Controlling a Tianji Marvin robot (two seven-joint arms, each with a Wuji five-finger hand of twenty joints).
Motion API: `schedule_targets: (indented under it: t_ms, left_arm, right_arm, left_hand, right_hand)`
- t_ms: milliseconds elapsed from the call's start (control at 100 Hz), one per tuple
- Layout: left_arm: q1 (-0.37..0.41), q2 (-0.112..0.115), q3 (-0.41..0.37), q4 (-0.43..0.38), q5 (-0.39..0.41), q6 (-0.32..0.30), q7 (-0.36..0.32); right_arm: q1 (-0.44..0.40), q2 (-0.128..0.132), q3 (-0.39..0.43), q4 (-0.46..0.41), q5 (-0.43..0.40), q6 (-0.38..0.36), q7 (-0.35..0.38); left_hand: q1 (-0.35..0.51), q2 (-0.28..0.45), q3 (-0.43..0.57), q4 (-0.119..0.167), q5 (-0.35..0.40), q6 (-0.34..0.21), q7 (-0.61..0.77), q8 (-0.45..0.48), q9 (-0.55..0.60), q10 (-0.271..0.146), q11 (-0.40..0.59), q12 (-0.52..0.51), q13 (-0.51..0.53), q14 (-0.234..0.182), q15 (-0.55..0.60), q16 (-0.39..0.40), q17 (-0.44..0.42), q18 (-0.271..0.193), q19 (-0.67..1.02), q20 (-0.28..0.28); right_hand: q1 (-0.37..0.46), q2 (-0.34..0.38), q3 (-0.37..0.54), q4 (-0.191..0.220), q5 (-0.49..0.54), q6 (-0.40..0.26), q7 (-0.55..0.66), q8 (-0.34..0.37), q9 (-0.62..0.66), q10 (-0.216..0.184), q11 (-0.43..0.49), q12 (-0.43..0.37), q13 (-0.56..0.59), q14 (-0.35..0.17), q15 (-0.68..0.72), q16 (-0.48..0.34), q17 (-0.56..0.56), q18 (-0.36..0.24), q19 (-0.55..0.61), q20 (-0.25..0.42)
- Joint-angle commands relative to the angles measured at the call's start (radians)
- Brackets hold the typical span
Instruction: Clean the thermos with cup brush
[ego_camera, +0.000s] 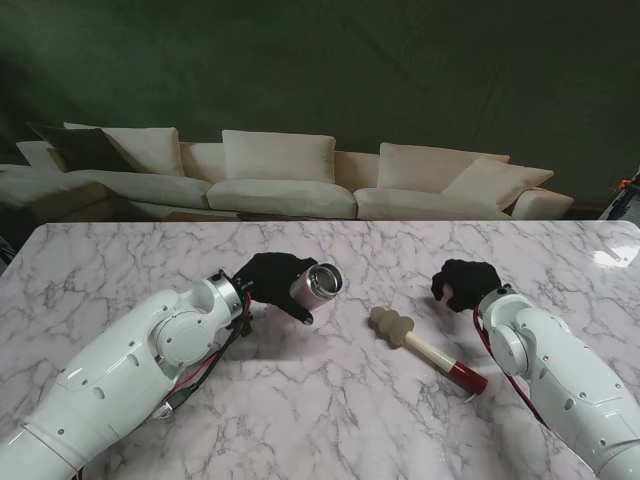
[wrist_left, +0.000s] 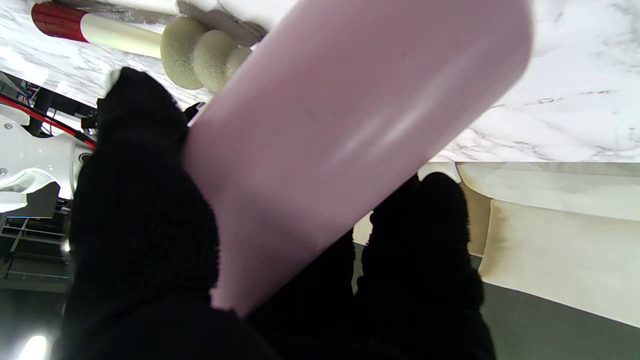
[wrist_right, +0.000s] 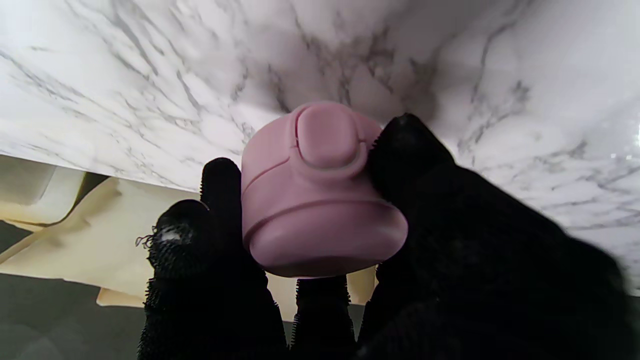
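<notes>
My left hand (ego_camera: 270, 281) in its black glove is shut on the pink thermos (ego_camera: 316, 282), held tilted with its open steel mouth turned toward the right. The left wrist view shows the pink thermos body (wrist_left: 340, 130) between my fingers (wrist_left: 140, 220). The cup brush (ego_camera: 425, 349), with a pale sponge head, cream handle and red grip, lies on the marble between my hands; its sponge head (wrist_left: 200, 55) shows past the thermos. My right hand (ego_camera: 463, 282) is shut on the pink thermos lid (wrist_right: 315, 190), which the right wrist view shows most plainly.
The white marble table (ego_camera: 330, 420) stretches under both arms. A cream sofa (ego_camera: 280, 175) stands beyond its far edge against a dark wall.
</notes>
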Motion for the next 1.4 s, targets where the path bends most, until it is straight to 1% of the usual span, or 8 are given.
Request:
schedule_targets:
  t_ms: [0,210,340,590,710,780,1110,1390]
  left_arm:
    - [-0.005,0.001,0.000,0.000,0.001,-0.005,-0.011]
    - [-0.004,0.001,-0.001,-0.001,0.001,-0.006,-0.012]
    - [-0.006,0.001,0.000,-0.001,0.000,-0.007,-0.013]
    - [-0.005,0.001,-0.001,-0.002,0.000,-0.006,-0.014]
    - [-0.004,0.001,-0.001,-0.002,0.001,-0.005,-0.013]
    - [-0.003,0.001,-0.001,-0.003,0.001,-0.004,-0.012]
    - [0.001,0.001,-0.008,-0.004,0.008,-0.005,-0.003]
    - [0.003,-0.001,-0.009,-0.003,0.010,-0.006,0.005]
  right_arm:
    - [0.003,0.002,-0.015,0.014,-0.004,0.019,0.021]
    - [0.017,0.004,-0.062,0.046,-0.004,0.041,0.014]
    - [0.020,0.006,-0.076,0.056,-0.008,0.047,0.011]
    - [-0.007,0.003,-0.038,0.040,-0.009,0.030,-0.019]
    - [-0.043,0.002,0.012,-0.005,-0.026,0.009,-0.024]
    - [-0.074,-0.001,0.052,-0.045,-0.033,0.001,-0.033]
    - [-0.340,-0.016,0.280,-0.376,-0.063,-0.072,-0.003]
    - [-0.537,-0.024,0.332,-0.550,-0.146,-0.022,-0.044]
  left_hand:
    - [0.361,0.395,0.332,0.013,0.103,-0.176,0.095,0.032,0.048,-0.076,0.103,0.047,0.048,-0.014,0.106,0.031,0.022,-0.068,0.043,0.020]
    - [0.362,0.396,0.332,0.014,0.103,-0.176,0.095,0.032,0.047,-0.076,0.103,0.047,0.048,-0.015,0.107,0.032,0.021,-0.068,0.043,0.020]
    - [0.361,0.396,0.332,0.014,0.103,-0.176,0.095,0.033,0.047,-0.076,0.104,0.047,0.048,-0.014,0.107,0.032,0.021,-0.068,0.043,0.020]
    - [0.361,0.396,0.332,0.014,0.103,-0.176,0.095,0.033,0.047,-0.076,0.105,0.047,0.048,-0.014,0.107,0.032,0.021,-0.067,0.044,0.021]
    - [0.361,0.396,0.332,0.014,0.104,-0.176,0.095,0.033,0.047,-0.075,0.104,0.046,0.048,-0.014,0.107,0.032,0.021,-0.068,0.044,0.021]
    - [0.362,0.396,0.332,0.014,0.104,-0.175,0.095,0.033,0.047,-0.076,0.104,0.046,0.048,-0.013,0.107,0.032,0.021,-0.067,0.044,0.021]
    - [0.362,0.396,0.332,0.013,0.103,-0.174,0.093,0.032,0.046,-0.073,0.104,0.046,0.046,-0.013,0.106,0.032,0.019,-0.066,0.044,0.021]
    - [0.362,0.397,0.332,0.013,0.103,-0.176,0.094,0.034,0.046,-0.075,0.105,0.046,0.047,-0.014,0.108,0.033,0.018,-0.067,0.045,0.022]
  right_hand:
    - [0.110,0.265,0.103,0.128,-0.040,0.067,-0.007,-0.036,0.092,-0.012,0.160,-0.023,0.002,-0.283,0.126,0.034,-0.048,-0.154,-0.004,-0.005]
    - [-0.055,0.232,-0.006,0.120,-0.192,0.039,-0.009,-0.279,-0.023,-0.033,0.097,-0.115,-0.117,-0.284,-0.021,-0.056,-0.201,-0.097,-0.136,-0.011]
    - [-0.206,0.227,-0.006,0.201,-0.254,0.042,-0.106,-0.257,-0.076,-0.049,0.030,-0.146,-0.207,-0.259,-0.223,-0.176,-0.343,-0.037,-0.342,-0.058]
    - [-0.477,0.232,-0.168,0.203,-0.570,0.046,-0.246,-0.307,-0.341,-0.057,-0.130,-0.224,-0.391,-0.209,-0.509,-0.359,-0.550,0.002,-0.640,-0.216]
    - [-0.540,0.271,-0.299,0.209,-0.623,0.196,-0.481,-0.402,-0.353,0.028,-0.288,-0.295,-0.431,-0.186,-0.552,-0.386,-0.580,0.023,-0.704,-0.257]
    - [-0.569,0.297,-0.314,0.218,-0.591,0.274,-0.755,-0.209,-0.365,0.065,-0.339,-0.313,-0.432,-0.176,-0.562,-0.388,-0.583,0.027,-0.714,-0.263]
    - [-0.628,0.421,-0.435,0.225,-0.551,0.444,-0.881,-0.395,-0.354,0.130,-0.226,-0.268,-0.399,-0.181,-0.559,-0.366,-0.581,0.043,-0.738,-0.243]
    - [-0.641,0.401,-0.426,0.224,-0.566,0.503,-0.719,0.011,-0.358,0.133,-0.024,-0.192,-0.340,-0.182,-0.504,-0.326,-0.527,0.058,-0.677,-0.212]
